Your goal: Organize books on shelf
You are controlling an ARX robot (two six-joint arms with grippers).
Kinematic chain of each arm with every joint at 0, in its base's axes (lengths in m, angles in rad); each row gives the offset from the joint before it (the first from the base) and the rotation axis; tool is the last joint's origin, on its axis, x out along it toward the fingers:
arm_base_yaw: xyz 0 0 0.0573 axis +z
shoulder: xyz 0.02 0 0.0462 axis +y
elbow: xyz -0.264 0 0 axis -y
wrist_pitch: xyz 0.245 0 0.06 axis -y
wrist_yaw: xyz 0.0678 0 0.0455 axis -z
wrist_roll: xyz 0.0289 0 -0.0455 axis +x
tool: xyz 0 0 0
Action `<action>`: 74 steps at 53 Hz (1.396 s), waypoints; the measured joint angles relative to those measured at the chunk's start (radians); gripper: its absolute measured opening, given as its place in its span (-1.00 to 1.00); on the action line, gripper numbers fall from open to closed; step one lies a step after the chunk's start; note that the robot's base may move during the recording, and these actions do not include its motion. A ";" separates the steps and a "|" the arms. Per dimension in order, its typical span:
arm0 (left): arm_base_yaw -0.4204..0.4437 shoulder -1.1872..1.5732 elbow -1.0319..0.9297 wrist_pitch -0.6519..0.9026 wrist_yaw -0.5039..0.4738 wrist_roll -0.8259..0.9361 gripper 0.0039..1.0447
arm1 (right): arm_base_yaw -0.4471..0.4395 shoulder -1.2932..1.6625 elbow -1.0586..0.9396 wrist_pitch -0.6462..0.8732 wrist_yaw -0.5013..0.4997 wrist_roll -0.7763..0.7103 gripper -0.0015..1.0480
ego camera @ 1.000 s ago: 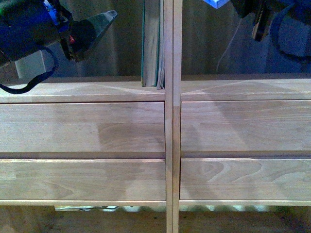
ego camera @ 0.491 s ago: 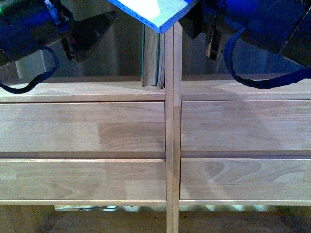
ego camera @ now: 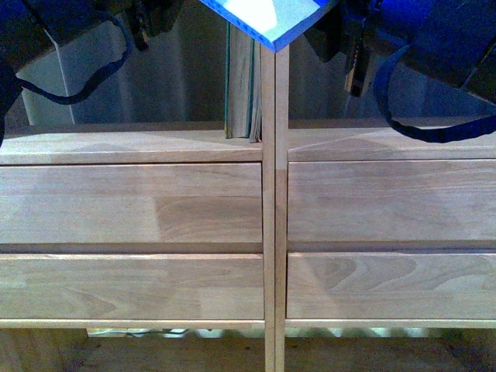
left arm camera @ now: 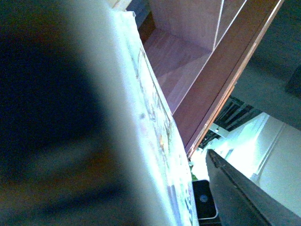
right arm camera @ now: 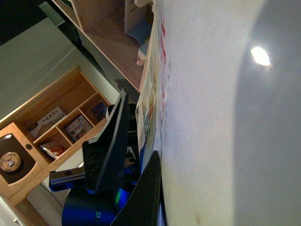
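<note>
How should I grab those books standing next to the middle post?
Pinch the upright books by their front edges, coming straight from the front. Their right side rests against the middle post, so probably tip them left into the open space first.

This looks like a room in a home, a living room or study, furnished in light wood. The front view is filled by a natural-wood shelf with plain drawer fronts and a few slim books standing on it. The right wrist view shows a wooden cabinet against a pale wall, its cubbies holding booklets, with a round clock beside them.
</note>
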 joint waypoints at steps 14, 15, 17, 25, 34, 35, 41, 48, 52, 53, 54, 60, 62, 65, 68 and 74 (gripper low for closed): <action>0.000 0.000 0.000 0.000 0.000 -0.035 -0.77 | -0.003 -0.003 -0.013 0.026 -0.001 0.026 -0.86; 0.000 0.000 0.000 0.000 0.001 -0.039 -0.79 | -0.003 -0.003 -0.014 0.026 -0.001 0.027 -0.86; -0.001 0.000 0.000 0.000 0.001 -0.050 -0.85 | -0.003 -0.003 -0.016 0.028 -0.001 0.030 -0.86; -0.002 0.000 0.000 0.001 0.003 -0.075 -0.88 | -0.003 -0.006 -0.024 0.028 -0.001 0.035 -0.74; -0.002 0.000 0.000 0.001 0.005 -0.096 -0.88 | -0.003 -0.043 -0.034 -0.005 -0.017 0.034 -0.23; -0.002 0.000 0.000 0.001 0.004 -0.100 -0.88 | -0.003 -0.047 -0.036 -0.009 -0.018 0.031 -0.20; 0.000 -0.003 -0.001 0.000 0.000 -0.107 -0.88 | -0.030 -0.103 -0.068 -0.068 -0.040 -0.013 0.13; 0.065 -0.179 -0.118 -0.119 -0.108 0.011 -0.88 | -0.136 -0.214 -0.147 -0.125 -0.084 -0.097 0.61; 0.098 -0.270 -0.146 -0.183 -0.138 0.092 -0.88 | -0.190 -0.267 -0.179 -0.148 -0.103 -0.137 0.79; 0.103 -0.285 -0.151 -0.194 -0.140 0.104 -0.88 | -0.199 -0.276 -0.185 -0.152 -0.104 -0.141 0.82; 0.111 -0.313 -0.158 -0.214 -0.151 0.136 -0.88 | -0.215 -0.294 -0.196 -0.157 -0.108 -0.150 0.88; 0.121 -0.418 -0.182 -0.344 -0.200 0.276 -0.88 | -0.288 -0.374 -0.243 -0.188 -0.141 -0.200 0.86; 0.117 -0.443 -0.184 -0.396 -0.213 0.344 -0.88 | -0.315 -0.400 -0.261 -0.192 -0.158 -0.212 0.87; 0.106 -0.471 -0.185 -0.482 -0.261 0.455 -0.88 | -0.362 -0.443 -0.293 -0.203 -0.178 -0.240 0.87; 0.099 -0.481 -0.185 -0.542 -0.305 0.550 -0.88 | -0.405 -0.483 -0.319 -0.237 -0.186 -0.277 0.87; 0.094 -0.464 -0.155 -0.661 -0.443 0.776 -0.88 | -0.522 -0.595 -0.399 -0.279 -0.238 -0.354 0.87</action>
